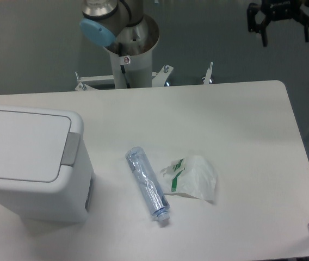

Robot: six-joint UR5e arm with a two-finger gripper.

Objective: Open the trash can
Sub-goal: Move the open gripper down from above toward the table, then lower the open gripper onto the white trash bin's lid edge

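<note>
The trash can (32, 163) sits low on the left with its lid shut. The gripper (285, 33) hangs far away, up high on the right, fingers open and holding nothing.

end effector (284, 38): top cut off by frame | trash can (32, 163): left edge cropped

White worktop (241, 125) bearing the closed trash can (32, 163) at left, a clear bottle (147, 182) lying centrally, and a white-and-green bag (191, 178) just beside it.
</note>
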